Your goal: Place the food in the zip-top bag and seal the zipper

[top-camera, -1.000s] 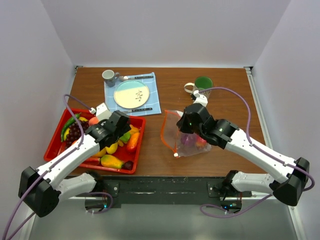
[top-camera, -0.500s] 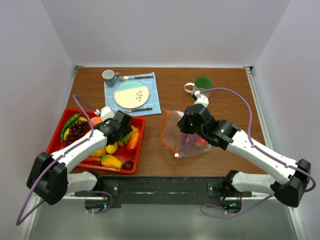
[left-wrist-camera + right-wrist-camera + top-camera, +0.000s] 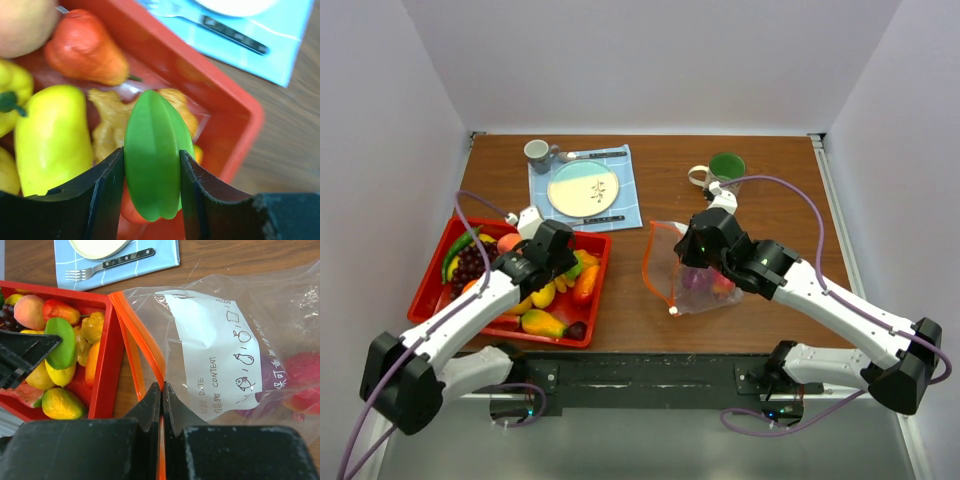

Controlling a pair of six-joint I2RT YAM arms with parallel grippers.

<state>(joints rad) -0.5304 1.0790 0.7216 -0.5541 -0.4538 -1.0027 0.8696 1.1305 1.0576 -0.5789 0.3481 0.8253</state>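
Note:
My left gripper is shut on a green, ridged piece of food, low over the red tray. Beside it lie more food: a yellow fruit, an orange-red one and a ginger-like piece. From above, the left gripper sits over the tray's right half. My right gripper is shut on the orange zipper of the clear zip-top bag, holding its mouth up. Red food and purple food lie inside the bag.
The red tray holds grapes, a green chilli and a mango. At the back lie a blue cloth with a plate, a grey cup and a green mug.
My left gripper has closed on the green food in the tray, and its arm has shifted slightly. The right gripper and the bag have stayed where they were.

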